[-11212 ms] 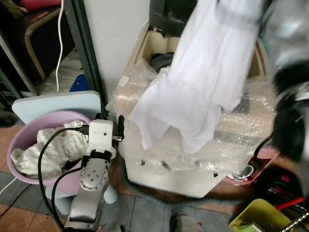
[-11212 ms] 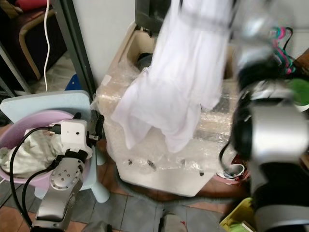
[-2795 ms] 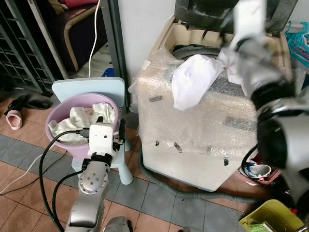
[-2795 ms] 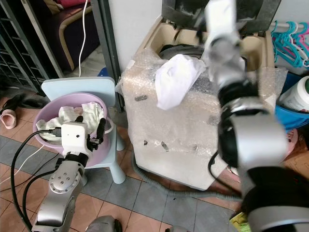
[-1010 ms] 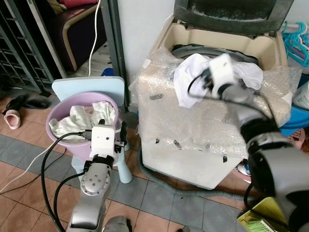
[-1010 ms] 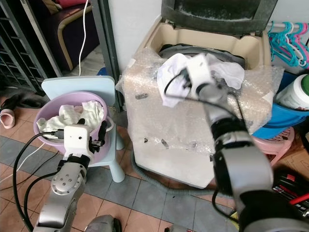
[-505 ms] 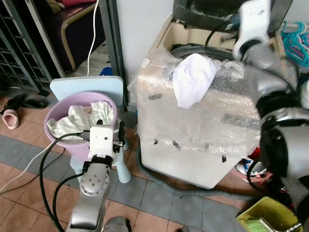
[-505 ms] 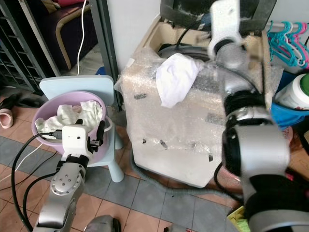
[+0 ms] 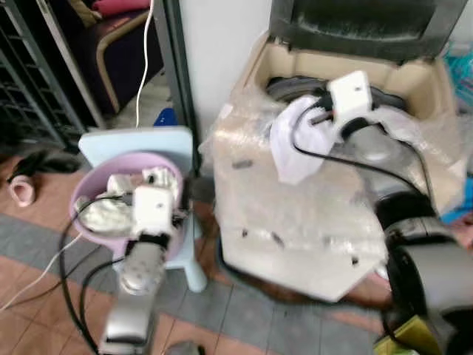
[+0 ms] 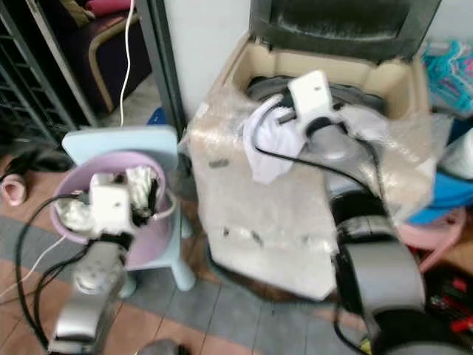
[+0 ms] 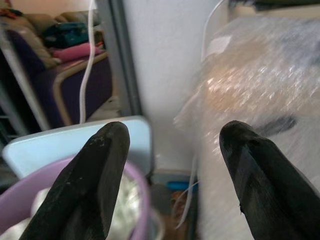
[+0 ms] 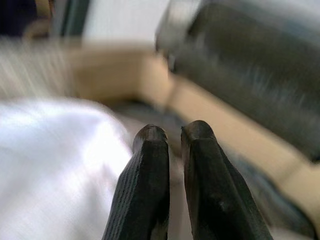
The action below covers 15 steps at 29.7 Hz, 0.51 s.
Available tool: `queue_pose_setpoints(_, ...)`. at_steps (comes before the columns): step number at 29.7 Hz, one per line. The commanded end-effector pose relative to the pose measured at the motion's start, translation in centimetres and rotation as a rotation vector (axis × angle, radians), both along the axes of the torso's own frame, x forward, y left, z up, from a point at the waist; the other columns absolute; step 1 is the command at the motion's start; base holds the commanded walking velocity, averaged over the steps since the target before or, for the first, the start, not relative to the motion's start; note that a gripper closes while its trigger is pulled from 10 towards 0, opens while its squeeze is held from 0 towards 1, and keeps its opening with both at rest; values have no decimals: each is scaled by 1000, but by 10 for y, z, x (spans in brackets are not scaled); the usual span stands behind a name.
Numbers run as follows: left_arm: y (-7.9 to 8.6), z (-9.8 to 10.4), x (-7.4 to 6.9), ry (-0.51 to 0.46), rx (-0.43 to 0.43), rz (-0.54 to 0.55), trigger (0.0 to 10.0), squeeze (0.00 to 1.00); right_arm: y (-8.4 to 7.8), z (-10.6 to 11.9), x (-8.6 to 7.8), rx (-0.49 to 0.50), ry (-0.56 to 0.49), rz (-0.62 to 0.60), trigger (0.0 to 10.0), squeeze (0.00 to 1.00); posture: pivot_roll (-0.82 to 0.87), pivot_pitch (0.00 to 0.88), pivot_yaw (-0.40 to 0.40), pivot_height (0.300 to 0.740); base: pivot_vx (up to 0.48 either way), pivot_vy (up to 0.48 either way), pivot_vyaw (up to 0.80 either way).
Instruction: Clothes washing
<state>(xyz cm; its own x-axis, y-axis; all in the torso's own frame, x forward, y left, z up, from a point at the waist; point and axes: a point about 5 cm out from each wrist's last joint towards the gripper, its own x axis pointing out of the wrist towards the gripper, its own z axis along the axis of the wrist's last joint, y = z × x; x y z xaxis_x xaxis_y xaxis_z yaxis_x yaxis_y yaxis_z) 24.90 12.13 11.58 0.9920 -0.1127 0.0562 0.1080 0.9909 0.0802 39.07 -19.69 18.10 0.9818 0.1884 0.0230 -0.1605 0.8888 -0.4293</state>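
One garment: white cloth [image 9: 294,145] draped over washing machine [image 9: 295,214] rim, half in.
Right gripper [image 12: 172,137]: fingers nearly together, empty, at the drum's 9 o'clock.
Left gripper [image 11: 170,145]: spread wide, idle.
Remaining: laundry fills pink basin [image 9: 87,229].

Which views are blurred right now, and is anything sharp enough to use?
Both eye views are smeared by motion: washing machine, white garment and pink basin are soft. Left wrist view: fingers crisp, bubble wrap glary. Right wrist view: fingers sharp, background streaked.
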Motion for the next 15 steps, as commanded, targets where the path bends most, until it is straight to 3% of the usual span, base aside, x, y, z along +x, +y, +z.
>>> queue_pose_setpoints(1, 8, -1, -2, 8, 5, 17, 10000, 0, 15, 7, 3, -12, -6, 50, 10000, 502, 33, 17, 33, 740, 0, 0, 0)
queue_pose_setpoints(2, 8, -2, -4, 17, 5, 20, 10000, 0, 11, 2, 2, -26, 23, 32, 10000, 1000, 36, 17, 29, 740, 0, 0, 0)
queue_pose_setpoints(4, 7, -3, -4, 21, 5, 20, 10000, 0, 10, 1, 2, -29, 37, 33, 10000, 1000, 36, 16, 28, 740, 0, 0, 0)
queue_pose_setpoints(6, 7, -3, -5, 23, 5, 27, 10000, 0, 9, -9, -3, -110, 112, 119, 10000, 1000, 38, 13, 23, 740, 0, 0, 0)
queue_pose_setpoints(8, 7, -3, -5, 23, 4, 28, 10000, 0, 6, -10, -4, -133, 127, 127, 10000, 1000, 38, 12, 22, 740, 0, 0, 0)
queue_pose_setpoints(15, 8, -4, -5, 24, 1, 33, 10000, 0, -10, 12, -2, -122, 100, 195, 10000, 1000, 37, 7, 15, 740, 0, 0, 0)
